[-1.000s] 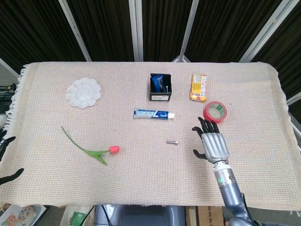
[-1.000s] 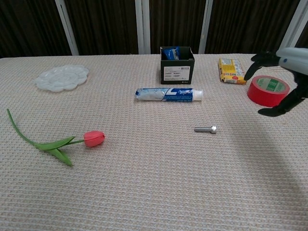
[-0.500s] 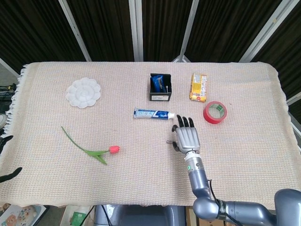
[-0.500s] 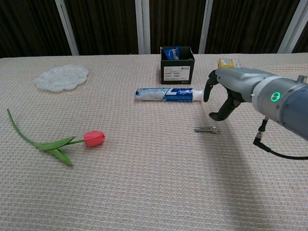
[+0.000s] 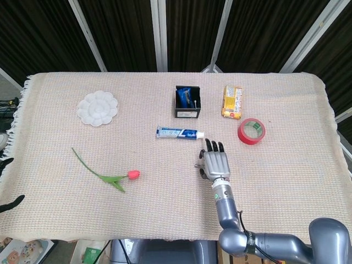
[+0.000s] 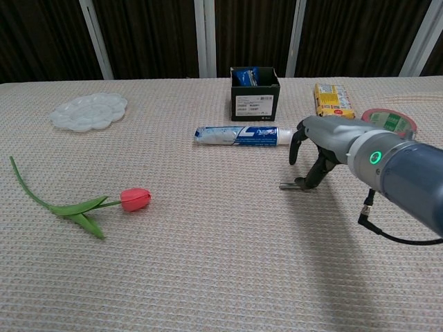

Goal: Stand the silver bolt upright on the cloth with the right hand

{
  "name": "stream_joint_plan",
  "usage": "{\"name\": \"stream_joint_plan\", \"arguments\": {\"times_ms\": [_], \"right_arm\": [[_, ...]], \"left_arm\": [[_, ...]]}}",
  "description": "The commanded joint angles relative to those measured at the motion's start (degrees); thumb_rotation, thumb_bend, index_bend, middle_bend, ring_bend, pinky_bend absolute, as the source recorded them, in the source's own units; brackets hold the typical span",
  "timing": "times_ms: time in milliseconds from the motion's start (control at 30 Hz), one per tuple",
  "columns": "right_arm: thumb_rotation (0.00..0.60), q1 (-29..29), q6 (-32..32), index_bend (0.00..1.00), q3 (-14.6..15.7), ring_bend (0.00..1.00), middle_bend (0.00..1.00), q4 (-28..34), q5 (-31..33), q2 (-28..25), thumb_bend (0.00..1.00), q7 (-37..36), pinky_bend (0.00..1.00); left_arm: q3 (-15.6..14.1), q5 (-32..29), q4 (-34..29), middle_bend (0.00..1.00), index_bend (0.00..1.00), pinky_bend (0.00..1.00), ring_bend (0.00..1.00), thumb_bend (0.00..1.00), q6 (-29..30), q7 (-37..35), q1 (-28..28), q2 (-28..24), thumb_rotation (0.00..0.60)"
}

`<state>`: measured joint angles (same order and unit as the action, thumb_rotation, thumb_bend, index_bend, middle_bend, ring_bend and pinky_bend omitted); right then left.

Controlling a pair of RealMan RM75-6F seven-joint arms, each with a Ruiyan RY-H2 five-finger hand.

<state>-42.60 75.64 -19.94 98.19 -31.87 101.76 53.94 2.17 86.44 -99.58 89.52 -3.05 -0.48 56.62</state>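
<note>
The silver bolt [image 5: 197, 165] lies flat on the beige woven cloth [image 5: 165, 209], head pointing right; in the chest view the bolt [image 6: 289, 185] sits mid-right. My right hand [image 5: 216, 163] hovers palm down over the bolt's head end. Seen from the chest, the right hand [image 6: 320, 142] arches over it with fingers apart, and the thumb tip [image 6: 305, 180] comes down onto the bolt's head. The bolt is not lifted. Only dark fingertips [image 5: 10, 203] of my left hand show at the far-left edge, spread with nothing in them.
A toothpaste tube [image 6: 242, 135] lies just behind the bolt. Further back stand a black box [image 6: 255, 93] and a yellow packet [image 6: 333, 99]. Red tape [image 6: 389, 119] sits right of the hand. A white palette [image 6: 88, 111] and a tulip [image 6: 135, 199] lie to the left.
My right hand has swept left from beside the red tape to over the bolt, then dropped lower so its thumb meets the bolt's head. The bolt has not moved.
</note>
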Motion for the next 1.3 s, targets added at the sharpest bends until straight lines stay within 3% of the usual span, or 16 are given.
{"name": "stream_joint_plan", "arguments": {"times_ms": [33, 767, 1300], "right_arm": [[0.600, -0.4, -0.4, 0.42, 0.2, 0.04, 0.01, -0.8, 0.6, 0.5, 0.36, -0.4, 0.00], [0.600, -2.5, -1.0, 0.46, 0.9, 0.04, 0.01, -6.5, 2.1, 3.8, 0.36, -2.1, 0.00], [0.600, -3.5, -0.4, 0.51, 1.1, 0.04, 0.01, -7.0, 2.4, 4.7, 0.36, -2.1, 0.00]], "left_arm": [[0.0, -0.1, 0.0, 0.00, 0.16, 0.00, 0.00, 0.25, 0.0, 0.0, 0.0, 0.0, 0.600], [0.2, -0.2, 0.1, 0.00, 0.15, 0.00, 0.00, 0.25, 0.4, -1.0, 0.2, -0.3, 0.600], [0.3, -0.3, 0.2, 0.00, 0.16, 0.00, 0.00, 0.25, 0.6, -1.3, 0.4, -0.4, 0.600]]}}
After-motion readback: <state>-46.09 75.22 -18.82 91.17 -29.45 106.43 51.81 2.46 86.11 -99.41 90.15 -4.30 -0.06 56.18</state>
